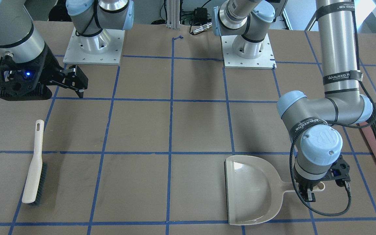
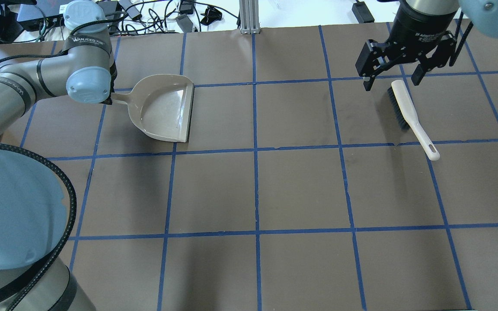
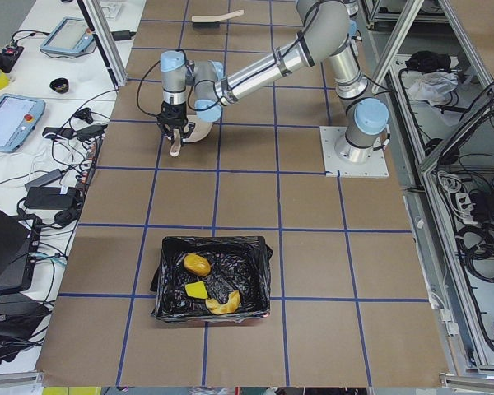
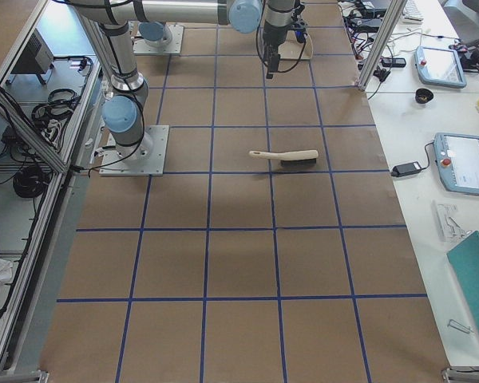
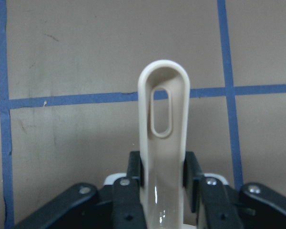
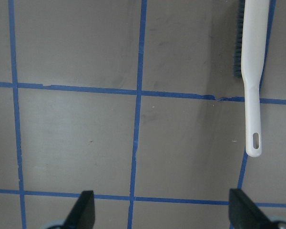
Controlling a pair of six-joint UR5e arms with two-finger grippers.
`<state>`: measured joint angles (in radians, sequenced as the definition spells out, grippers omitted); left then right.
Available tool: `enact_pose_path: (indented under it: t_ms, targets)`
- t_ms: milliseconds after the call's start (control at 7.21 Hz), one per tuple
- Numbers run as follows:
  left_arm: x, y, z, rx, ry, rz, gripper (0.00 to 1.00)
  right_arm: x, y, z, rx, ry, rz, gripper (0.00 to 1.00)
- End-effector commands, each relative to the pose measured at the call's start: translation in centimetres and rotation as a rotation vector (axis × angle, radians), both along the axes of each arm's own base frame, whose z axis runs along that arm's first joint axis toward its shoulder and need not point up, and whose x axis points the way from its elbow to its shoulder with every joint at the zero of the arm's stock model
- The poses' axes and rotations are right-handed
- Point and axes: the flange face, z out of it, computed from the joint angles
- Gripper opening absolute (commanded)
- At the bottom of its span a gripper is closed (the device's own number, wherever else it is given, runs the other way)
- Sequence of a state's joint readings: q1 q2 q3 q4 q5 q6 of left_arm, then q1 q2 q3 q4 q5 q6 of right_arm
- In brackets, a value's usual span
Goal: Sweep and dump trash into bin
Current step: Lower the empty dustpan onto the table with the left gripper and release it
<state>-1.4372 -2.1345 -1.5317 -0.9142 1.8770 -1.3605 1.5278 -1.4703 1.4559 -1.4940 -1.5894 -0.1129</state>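
**Trash binned; dustpan set down at 10 o'clock in the overhead view**
The bin (image 3: 214, 242) sits at 6 o'clock in the left-end view. The dustpan (image 1: 253, 192) lies flat with its handle pinched in the left gripper's (image 1: 307, 193) jaws, so rising without letting go would likely drag or tip it. The right gripper (image 2: 391, 83), jaws wide and empty, hangs over the brush (image 2: 410, 114) at 2 o'clock and could clip it if lowered. All three trash pieces (image 3: 198, 264) lie inside the bin. Arm straps read "WANJEED", a joint cap "UR", and the right gripper's body "2F Adaptive".
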Motion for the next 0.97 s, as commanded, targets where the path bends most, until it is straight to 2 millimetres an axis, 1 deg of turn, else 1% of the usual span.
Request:
enact_pose_path:
  t_ms: [0,139,277,555,693,832]
  targets:
    - [-0.2,0.6,-0.2,0.012,0.000,-0.010,0.81,0.1,0.7,1.2,-0.019,-0.004,-0.032,1.00]
    - [-0.2,0.6,-0.2,0.012,0.003,-0.011,1.00,0.7,0.4,1.6,-0.052,-0.065,-0.043,1.00]
    - [-0.2,0.6,0.0,0.007,0.007,-0.011,1.00,0.9,-0.1,2.6,-0.119,-0.088,-0.049,1.00]
    - [0.4,0.4,2.9,-0.035,-0.003,-0.018,1.00,0.5,0.0,2.1,-0.104,-0.040,-0.047,1.00]
    - [0.6,0.6,4.9,-0.050,-0.011,-0.045,1.00,0.4,0.1,2.0,-0.101,-0.038,-0.048,1.00]
    - [1.6,1.1,7.5,-0.067,-0.018,-0.054,1.00,0.4,0.0,1.9,-0.098,-0.038,-0.048,1.00]
